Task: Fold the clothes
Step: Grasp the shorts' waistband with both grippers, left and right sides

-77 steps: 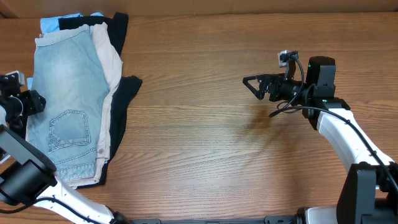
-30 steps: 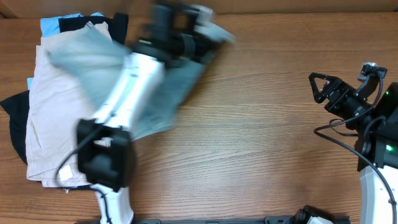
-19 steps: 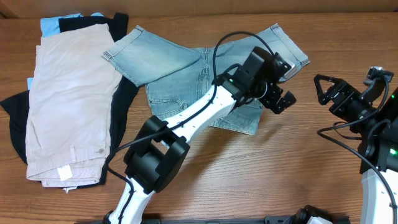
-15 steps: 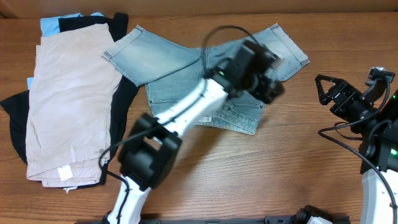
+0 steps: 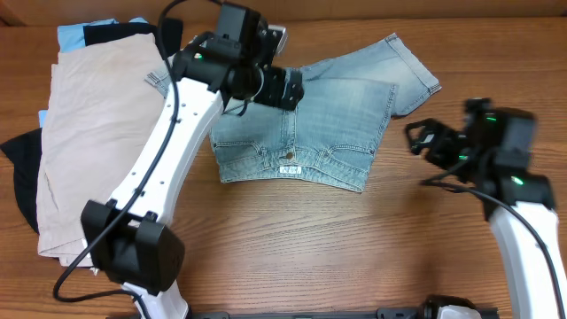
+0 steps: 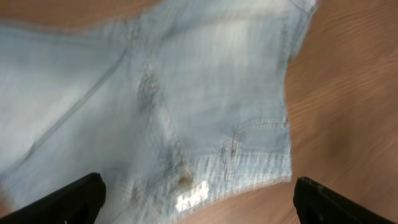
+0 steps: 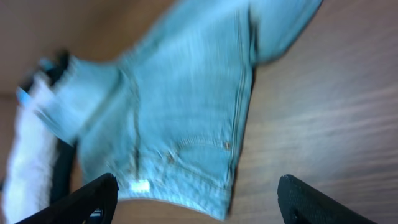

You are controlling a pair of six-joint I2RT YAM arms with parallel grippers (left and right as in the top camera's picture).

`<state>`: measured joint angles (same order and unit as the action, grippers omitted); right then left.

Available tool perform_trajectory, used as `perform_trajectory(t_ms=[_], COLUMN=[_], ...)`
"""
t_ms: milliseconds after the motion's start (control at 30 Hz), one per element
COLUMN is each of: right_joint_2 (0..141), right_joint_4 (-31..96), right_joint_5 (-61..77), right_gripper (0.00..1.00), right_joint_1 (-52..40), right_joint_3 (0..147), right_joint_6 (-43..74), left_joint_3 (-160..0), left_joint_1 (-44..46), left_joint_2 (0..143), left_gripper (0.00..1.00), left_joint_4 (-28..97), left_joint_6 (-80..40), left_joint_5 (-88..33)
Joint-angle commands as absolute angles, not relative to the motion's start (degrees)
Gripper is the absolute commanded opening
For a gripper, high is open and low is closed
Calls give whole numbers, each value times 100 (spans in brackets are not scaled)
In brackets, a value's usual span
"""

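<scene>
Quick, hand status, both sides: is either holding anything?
Left hand: open, holding nothing, over the denim shorts.
Right hand: open, holding nothing, beside the shorts.

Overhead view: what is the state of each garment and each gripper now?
denim shorts: spread out, legs folded out to the sides
beige shorts: lying flat on top of the black garment
left gripper: open, empty, over the denim shorts
right gripper: open, empty, beside the denim shorts

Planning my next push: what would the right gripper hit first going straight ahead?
The right gripper would likely meet the denim shorts first, bare table between; height unclear.
</scene>
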<state>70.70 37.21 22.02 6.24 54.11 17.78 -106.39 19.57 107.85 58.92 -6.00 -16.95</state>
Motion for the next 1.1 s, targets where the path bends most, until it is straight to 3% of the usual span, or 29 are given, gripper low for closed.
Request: perform_trajectory(t_ms=[0, 133, 300, 600, 833, 1067], right_joint_2=[7533, 8097, 8641, 8945, 8952, 8952], right_joint_4=[3723, 3693, 3590, 3667, 3594, 3323], right_joint_5=[1579, 1428, 1256, 711, 576, 580], right_gripper=[85, 84, 80, 69, 67, 60], right_joint_1=[154, -292, -631, -714, -718, -838], right_joint_3=[5524, 5524, 5524, 5518, 5404, 5159], right_joint_6=[1975, 2132, 2405, 2670, 2729, 2928], left_joint_3=[-10685, -10412, -9432, -7389, -6729, -6326], left_joint_1=[1761, 1568, 1358, 1341, 1341, 1433], left_joint_2=[10755, 10755, 10755, 10755, 10755, 10755], left_gripper=[100, 100, 96, 96, 96, 98], left_joint_4=[6549, 7181, 6967, 5776, 4963, 3575], left_joint_6=[-370, -482, -939, -1466, -1680, -1673], left_joint_5=[-1092, -593, -539, -200, 447, 246])
